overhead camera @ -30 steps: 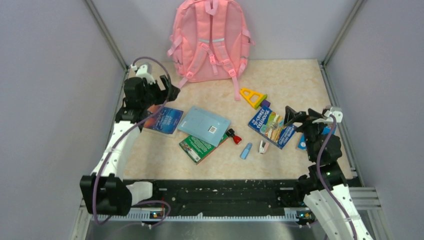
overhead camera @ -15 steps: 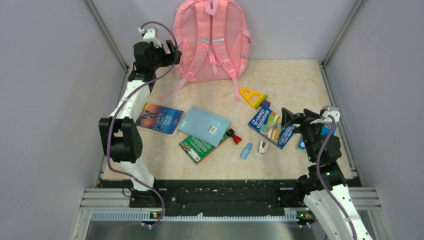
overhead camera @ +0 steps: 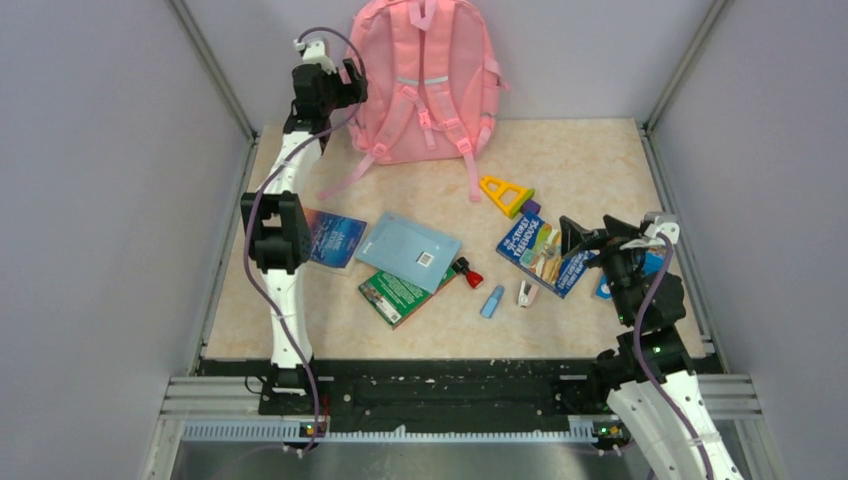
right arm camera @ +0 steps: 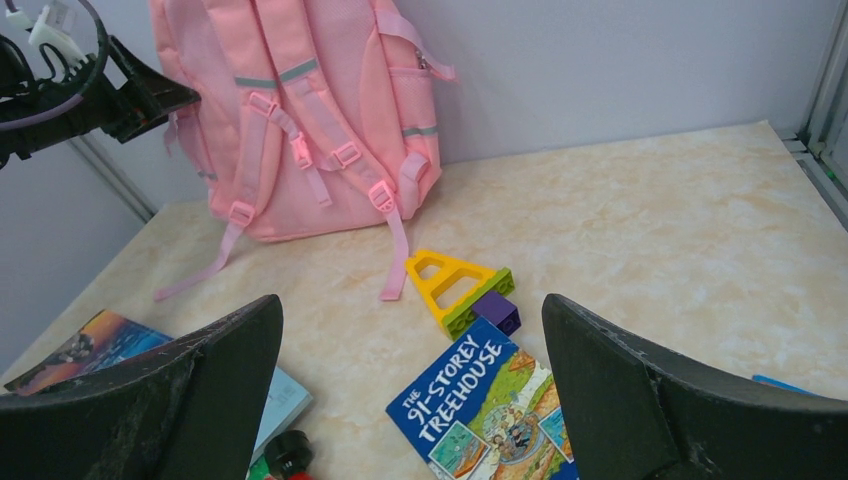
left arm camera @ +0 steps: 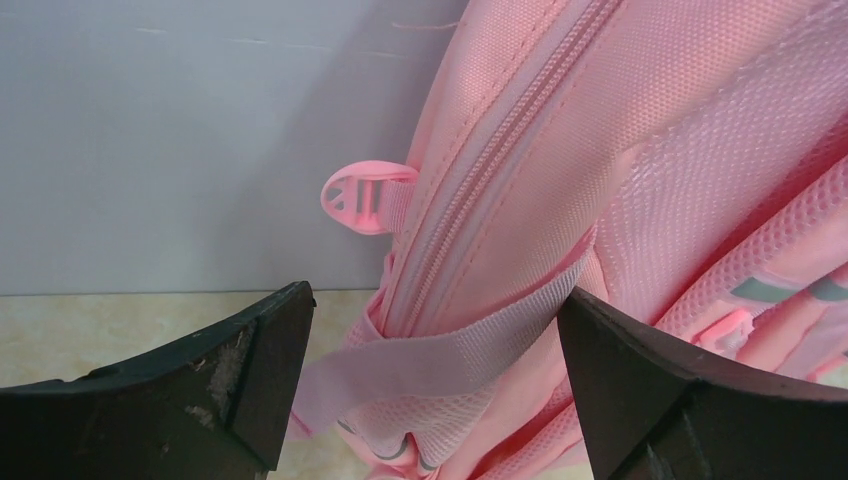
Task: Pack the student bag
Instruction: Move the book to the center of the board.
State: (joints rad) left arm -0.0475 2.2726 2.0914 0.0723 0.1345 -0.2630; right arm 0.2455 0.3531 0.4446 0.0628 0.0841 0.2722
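The student bag [overhead camera: 425, 80] is a large pink backpack that stands upright against the back wall, straps facing the table. My left gripper [overhead camera: 352, 86] is stretched out to the bag's left side, open. In the left wrist view the bag's [left arm camera: 600, 150] zipped side fills about the right half of the frame. A loose pink webbing strap [left arm camera: 460, 350] runs across the gap of the left gripper [left arm camera: 435, 300] without being pinched. My right gripper [overhead camera: 577, 235] hovers open over the right of the table, with nothing in it. The right wrist view faces the bag [right arm camera: 300, 110] past the open right gripper [right arm camera: 412, 305].
Scattered on the table are a Treehouse book [overhead camera: 545, 255], a light blue notebook [overhead camera: 408, 250], a green book [overhead camera: 395, 293], a dark blue book [overhead camera: 333, 240], a yellow triangular block [overhead camera: 505, 193] with a purple block [overhead camera: 531, 208], a red-and-black item [overhead camera: 467, 273] and a small blue piece [overhead camera: 492, 301].
My left arm has reached back from above the dark blue book to the bag's left side, its jaws open. The right arm has hardly moved.
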